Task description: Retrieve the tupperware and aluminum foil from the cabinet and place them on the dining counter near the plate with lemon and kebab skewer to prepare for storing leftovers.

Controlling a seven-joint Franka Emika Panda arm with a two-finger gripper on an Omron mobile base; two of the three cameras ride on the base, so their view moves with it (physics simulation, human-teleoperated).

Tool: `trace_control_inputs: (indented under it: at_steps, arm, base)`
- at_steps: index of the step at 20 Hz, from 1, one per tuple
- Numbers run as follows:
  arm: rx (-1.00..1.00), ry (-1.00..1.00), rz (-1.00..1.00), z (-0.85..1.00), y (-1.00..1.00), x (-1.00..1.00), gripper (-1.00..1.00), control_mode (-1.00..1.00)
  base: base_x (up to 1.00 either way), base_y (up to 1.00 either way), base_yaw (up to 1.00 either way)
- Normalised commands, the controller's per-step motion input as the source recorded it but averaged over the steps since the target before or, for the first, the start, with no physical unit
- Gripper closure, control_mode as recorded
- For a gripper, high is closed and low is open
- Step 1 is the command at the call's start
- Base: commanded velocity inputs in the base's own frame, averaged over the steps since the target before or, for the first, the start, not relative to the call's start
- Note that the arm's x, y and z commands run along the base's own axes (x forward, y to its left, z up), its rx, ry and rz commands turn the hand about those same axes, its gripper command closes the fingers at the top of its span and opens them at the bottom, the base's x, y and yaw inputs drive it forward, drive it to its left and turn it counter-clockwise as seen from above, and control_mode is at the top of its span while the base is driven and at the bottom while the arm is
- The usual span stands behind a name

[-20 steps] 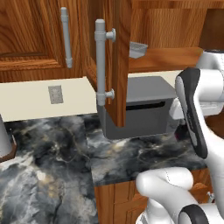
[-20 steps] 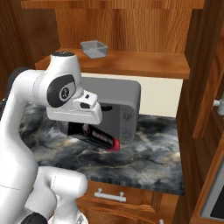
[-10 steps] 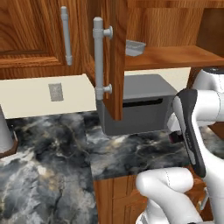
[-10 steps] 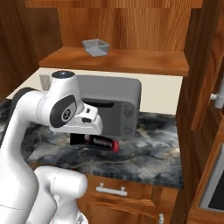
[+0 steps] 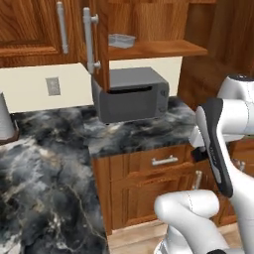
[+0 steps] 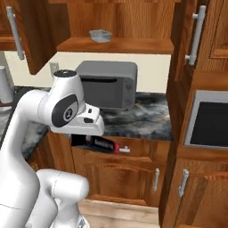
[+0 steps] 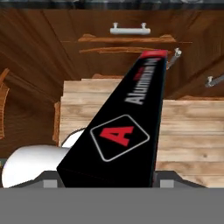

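Foil box held low in front of the base cabinets.
Tupperware (image 6: pixel 100 35) sits on the open cabinet (image 6: pixel 116 44) shelf at 12 o'clock above the microwave (image 6: pixel 109 84); fingers (image 6: pixel 84 139) grip the aluminum foil (image 6: pixel 99 144), red end pointing toward 3 o'clock.

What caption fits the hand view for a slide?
Gripper holding the black aluminum foil box, red end pointing toward wooden base cabinets.
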Motion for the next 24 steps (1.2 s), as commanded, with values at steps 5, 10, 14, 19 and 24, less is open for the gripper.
trace_control_inputs:
  at_steps: [5, 10, 14, 19, 24]
  arm:
    - [0.00, 0.00, 0.00, 0.00, 0.00, 0.00, 1.00, 1.00]
    - [0.00, 0.00, 0.00, 0.00, 0.00, 0.00, 1.00, 1.00]
    - [0.00, 0.00, 0.00, 0.00, 0.00, 0.00, 1.00, 1.00]
    - [0.00, 0.00, 0.00, 0.00, 0.00, 0.00, 1.00, 1.00]
    - [0.00, 0.00, 0.00, 0.00, 0.00, 0.00, 1.00, 1.00]
  base:
    - [-0.77, -0.22, -0.52]
    - [-0.10, -0.40, -0.65]
    - [0.10, -0.40, -0.70]
    - [0.27, -0.43, -0.66]
    - [0.38, -0.32, -0.65]
